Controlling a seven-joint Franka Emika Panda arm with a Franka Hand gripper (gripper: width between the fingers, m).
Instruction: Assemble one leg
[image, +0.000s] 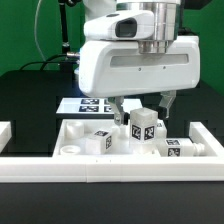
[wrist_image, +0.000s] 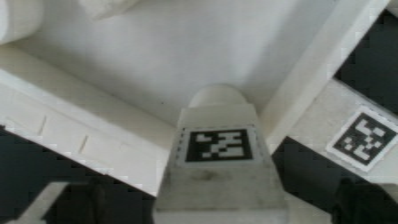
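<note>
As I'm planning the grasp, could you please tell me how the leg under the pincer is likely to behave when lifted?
The leg looks like rigid moulded plastic, so probably stiff and light. Its blocky, flat sides should resist rolling, and the pincer would likely seat squarely on them. The smooth white surface may be somewhat slippery.

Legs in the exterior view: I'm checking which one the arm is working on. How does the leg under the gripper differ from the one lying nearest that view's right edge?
The central leg stands upright; the right-hand leg lies on its side. The central leg sits between the fingers of the gripper, though contact is unclear; the right-hand leg is clear of them. Both are white, blocky and carry black-and-white tags.
</note>
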